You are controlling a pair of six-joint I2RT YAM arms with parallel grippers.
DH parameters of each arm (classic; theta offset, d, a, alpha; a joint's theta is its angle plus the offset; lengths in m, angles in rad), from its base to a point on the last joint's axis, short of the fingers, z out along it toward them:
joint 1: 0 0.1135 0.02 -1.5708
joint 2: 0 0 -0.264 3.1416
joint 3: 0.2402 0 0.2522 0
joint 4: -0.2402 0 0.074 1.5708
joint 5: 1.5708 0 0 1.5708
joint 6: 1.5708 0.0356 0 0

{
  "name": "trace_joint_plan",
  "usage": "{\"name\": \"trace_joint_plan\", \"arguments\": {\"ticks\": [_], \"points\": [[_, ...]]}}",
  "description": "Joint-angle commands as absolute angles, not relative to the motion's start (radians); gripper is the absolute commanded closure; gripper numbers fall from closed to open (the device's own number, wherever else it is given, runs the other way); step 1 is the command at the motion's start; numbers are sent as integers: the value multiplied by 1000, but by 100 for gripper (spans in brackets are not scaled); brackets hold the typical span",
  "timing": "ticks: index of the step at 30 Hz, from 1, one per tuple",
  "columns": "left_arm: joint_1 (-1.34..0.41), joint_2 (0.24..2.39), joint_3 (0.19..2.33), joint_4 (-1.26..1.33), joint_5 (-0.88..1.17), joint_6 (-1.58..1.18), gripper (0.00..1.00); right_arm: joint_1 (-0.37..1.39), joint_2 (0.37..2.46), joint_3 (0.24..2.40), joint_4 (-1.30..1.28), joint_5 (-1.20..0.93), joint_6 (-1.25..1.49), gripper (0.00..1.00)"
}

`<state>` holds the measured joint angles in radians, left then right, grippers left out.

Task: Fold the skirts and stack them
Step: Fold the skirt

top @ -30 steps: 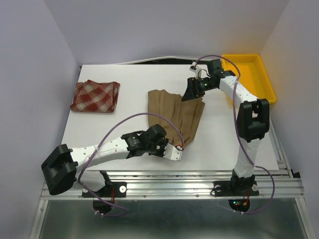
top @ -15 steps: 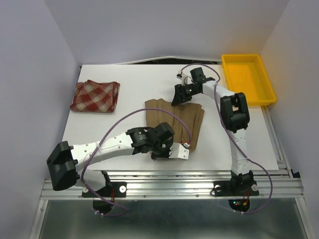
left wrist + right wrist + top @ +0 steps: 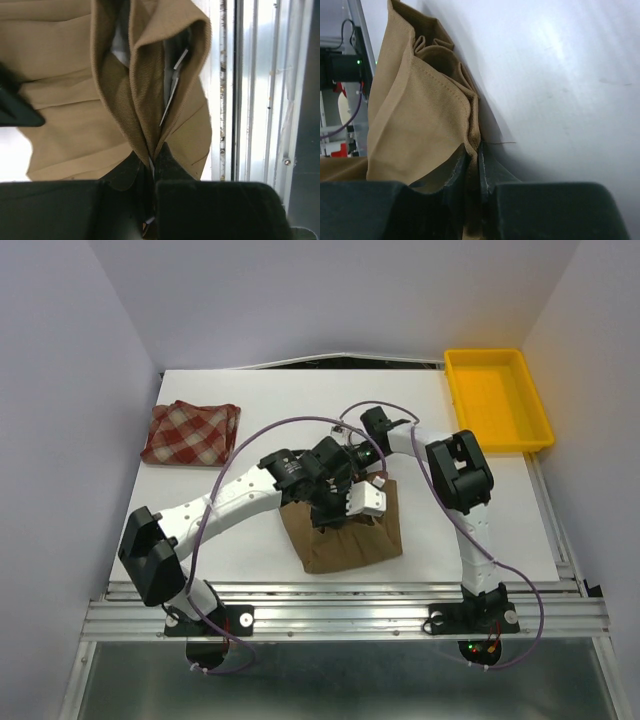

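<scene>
The tan-brown skirt [image 3: 345, 535] lies bunched near the table's front middle. My left gripper [image 3: 340, 495] is shut on a fold of its edge; the cloth [image 3: 145, 85] rises pinched between the jaws, with a white label showing inside. My right gripper [image 3: 352, 455] reaches in from the right and is shut on another edge of the same skirt [image 3: 420, 115], just above the white tabletop. The red-and-cream plaid skirt [image 3: 192, 432] lies folded at the back left, away from both grippers.
A yellow plastic tray [image 3: 497, 400] stands at the back right corner. The table's metal front rail [image 3: 350, 600] runs close to the skirt. Purple cables [image 3: 300, 425] loop over both arms.
The left gripper has carried the skirt's near edge up and back over the cloth. The right gripper has moved left to the skirt and shut on its edge. The skirt now lies bunched nearer the front.
</scene>
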<state>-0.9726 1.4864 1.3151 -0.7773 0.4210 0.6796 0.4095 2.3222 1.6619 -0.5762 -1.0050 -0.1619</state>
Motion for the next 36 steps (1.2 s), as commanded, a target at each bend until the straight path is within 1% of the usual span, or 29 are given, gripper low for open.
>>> {"name": "trace_joint_plan", "arguments": {"ticks": [1,4,10,15,19,23,25,26,28,31,32,33,34,36], "points": [[-872,1526,1408,-827,495,729,100,457,2255,1565,-598,-1040,-201,85],[-813,1577,1433,-844,508,770,100,477,2232,1519,-578,-1055,-193,86],[-738,1651,1442,-804,497,833,100,495,2221,1494,-575,-1086,-192,86],[-729,1701,1431,-764,472,868,100,495,2227,1503,-575,-1068,-184,85],[-726,1721,1369,-709,465,868,100,495,2238,1531,-575,-1043,-173,82],[-726,1724,1318,-600,428,861,100,495,2252,1551,-577,-1040,-156,80],[-724,1724,1302,-562,402,853,98,495,2258,1555,-577,-1040,-150,79],[-724,1720,1284,-517,364,850,93,495,2261,1563,-577,-1037,-143,78],[-724,1701,1250,-470,304,850,87,495,2266,1578,-577,-1016,-135,77],[-724,1681,1229,-394,244,861,82,495,2269,1595,-578,-964,-150,75],[-723,1672,1238,-387,217,859,70,495,2267,1601,-580,-942,-190,72],[-723,1666,1246,-390,198,858,60,495,2261,1601,-580,-878,-208,72],[-723,1652,1255,-396,189,853,53,495,2253,1601,-578,-843,-224,72],[-723,1623,1273,-406,173,845,53,485,2243,1618,-580,-766,-238,69]]}}
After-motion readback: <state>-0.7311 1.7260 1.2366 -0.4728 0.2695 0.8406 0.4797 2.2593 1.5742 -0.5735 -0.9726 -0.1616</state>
